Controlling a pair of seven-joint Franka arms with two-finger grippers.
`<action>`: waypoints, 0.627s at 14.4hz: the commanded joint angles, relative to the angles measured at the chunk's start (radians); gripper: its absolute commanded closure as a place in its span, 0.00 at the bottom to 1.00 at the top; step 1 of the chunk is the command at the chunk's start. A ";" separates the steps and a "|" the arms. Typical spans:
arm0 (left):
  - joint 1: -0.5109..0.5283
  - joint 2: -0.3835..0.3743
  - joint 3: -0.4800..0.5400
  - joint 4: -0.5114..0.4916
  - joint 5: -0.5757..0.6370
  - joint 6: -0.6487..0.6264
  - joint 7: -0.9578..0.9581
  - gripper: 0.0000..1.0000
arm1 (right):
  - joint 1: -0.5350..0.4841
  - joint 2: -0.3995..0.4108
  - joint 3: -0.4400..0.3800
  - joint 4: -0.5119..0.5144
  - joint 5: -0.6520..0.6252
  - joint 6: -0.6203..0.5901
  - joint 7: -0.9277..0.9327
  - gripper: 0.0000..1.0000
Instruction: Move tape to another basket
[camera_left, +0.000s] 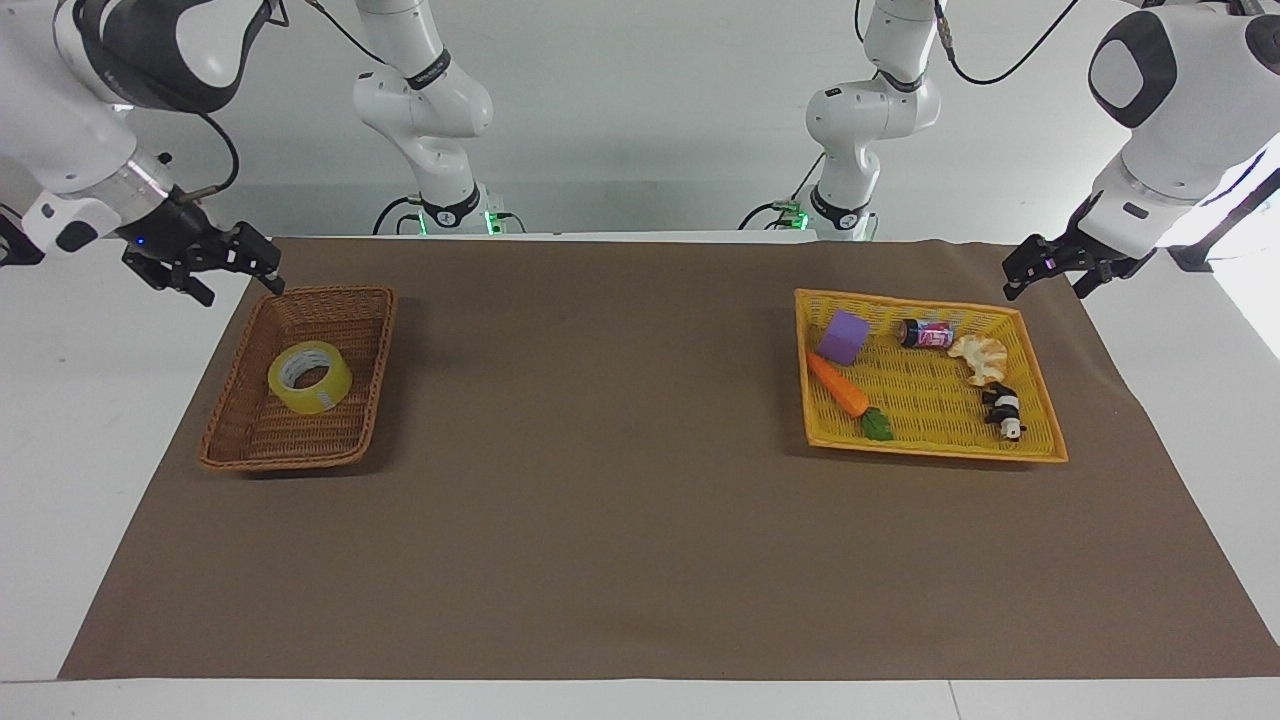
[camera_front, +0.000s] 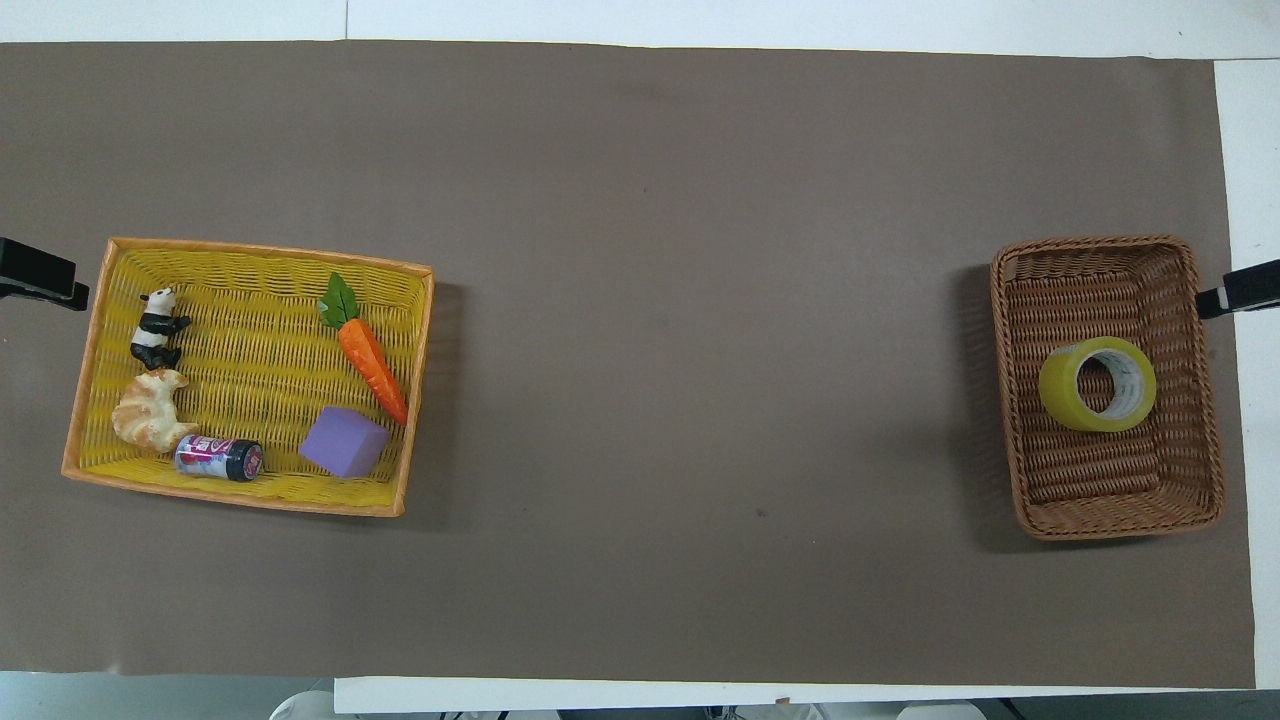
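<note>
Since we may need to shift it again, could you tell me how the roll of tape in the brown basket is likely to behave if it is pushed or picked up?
The tape lies flat on its side in the brown basket, so a nudge would probably slide it, not roll it. Its wound ring looks stiff, likely holding shape when gripped. The glossy yellow band may be somewhat slippery.

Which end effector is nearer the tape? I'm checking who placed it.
Right. The right end effector hangs beside the basket holding the tape; the left end effector waits by the yellow tray.
</note>
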 joint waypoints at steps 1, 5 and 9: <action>-0.001 -0.016 0.007 -0.008 -0.032 -0.020 -0.008 0.00 | 0.032 0.013 -0.001 0.067 -0.089 -0.046 0.053 0.00; -0.001 -0.015 0.008 -0.003 -0.038 -0.045 -0.009 0.00 | 0.055 0.016 -0.001 0.093 -0.117 -0.086 0.059 0.00; 0.007 -0.018 0.013 -0.004 -0.026 -0.031 -0.002 0.00 | 0.084 0.048 -0.007 0.142 -0.110 -0.126 0.063 0.00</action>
